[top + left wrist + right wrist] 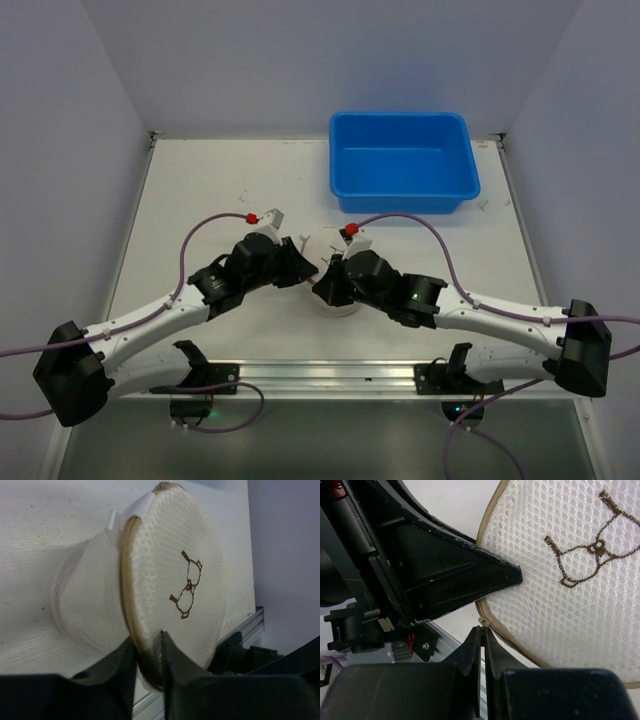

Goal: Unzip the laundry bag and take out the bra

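Note:
The laundry bag [322,250] is a small round white mesh pouch with a tan zipper band and a brown bra outline on its flat top [187,585]. It sits on the table between my two grippers. My left gripper [149,645] is closing on the bag's rim, around the zipper band and mesh. My right gripper [483,630] is shut on the zipper pull [483,621] at the bag's edge [570,580]. The zipper looks closed. The bra is hidden inside the bag.
A big blue plastic tub [402,160] stands at the back right of the table. An aluminium rail [320,378] runs along the near edge by the arm bases. Purple cables loop over both arms.

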Available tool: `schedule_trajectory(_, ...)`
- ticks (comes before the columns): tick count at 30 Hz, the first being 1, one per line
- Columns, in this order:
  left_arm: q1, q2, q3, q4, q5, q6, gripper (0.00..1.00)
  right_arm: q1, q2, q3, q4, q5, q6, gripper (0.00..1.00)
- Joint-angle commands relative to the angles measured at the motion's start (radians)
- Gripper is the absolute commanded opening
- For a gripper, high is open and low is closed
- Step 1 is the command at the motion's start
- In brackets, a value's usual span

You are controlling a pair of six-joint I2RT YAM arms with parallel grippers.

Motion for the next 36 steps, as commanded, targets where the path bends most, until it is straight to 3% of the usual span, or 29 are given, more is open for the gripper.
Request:
schedule_trajectory(1, -0.014, -0.001, 0.004, 0.088, -0.047, -0.037, 0.26, 0.002, -0.011, -0.009, 0.048, -0.008, -0.014, 0.0)
schedule_trajectory(2, -0.014, -0.015, 0.003, 0.079, -0.058, -0.036, 0.09, 0.0, -0.025, -0.017, 0.048, -0.001, -0.014, 0.0)
schedule_trajectory(4, -0.014, -0.033, 0.009, 0.051, -0.102, -0.031, 0.0, -0.001, -0.04, -0.043, 0.048, 0.009, -0.018, 0.0)
schedule_trajectory(8, 0.01, -0.056, 0.038, -0.014, -0.139, 0.009, 0.0, -0.004, -0.074, -0.084, 0.034, 0.012, -0.017, 0.0)
schedule_trajectory(15, 0.144, 0.005, 0.072, 0.024, -0.021, 0.108, 0.0, -0.006, -0.221, -0.166, -0.015, 0.026, -0.009, 0.0)
schedule_trajectory(21, 0.145, 0.149, 0.23, 0.024, 0.139, 0.21, 0.0, -0.006, -0.276, -0.175, -0.041, -0.001, -0.057, 0.0)
schedule_trajectory(24, 0.145, 0.161, 0.271, 0.019, 0.12, 0.231, 0.0, -0.006, -0.275, -0.172, -0.009, -0.024, -0.063, 0.0)
schedule_trajectory(25, 0.145, 0.163, 0.276, 0.015, 0.116, 0.239, 0.03, -0.006, -0.269, -0.164, -0.001, -0.035, -0.063, 0.0)
schedule_trajectory(29, 0.145, 0.162, 0.276, -0.053, 0.068, 0.245, 0.36, -0.006, -0.177, -0.121, 0.046, -0.081, -0.072, 0.0)
schedule_trajectory(30, 0.145, 0.155, 0.268, -0.067, 0.065, 0.236, 0.56, -0.004, -0.157, -0.108, 0.048, -0.084, -0.073, 0.0)
schedule_trajectory(31, 0.145, 0.145, 0.258, -0.076, 0.065, 0.228, 0.66, -0.006, -0.137, -0.079, 0.051, -0.086, -0.069, 0.0)
schedule_trajectory(32, 0.145, 0.111, 0.244, -0.076, 0.067, 0.215, 0.82, -0.006, -0.12, -0.063, 0.051, -0.087, -0.066, 0.0)
schedule_trajectory(36, 0.142, -0.013, 0.137, -0.082, 0.013, 0.132, 0.96, -0.006, -0.045, 0.001, 0.063, -0.081, -0.055, 0.0)
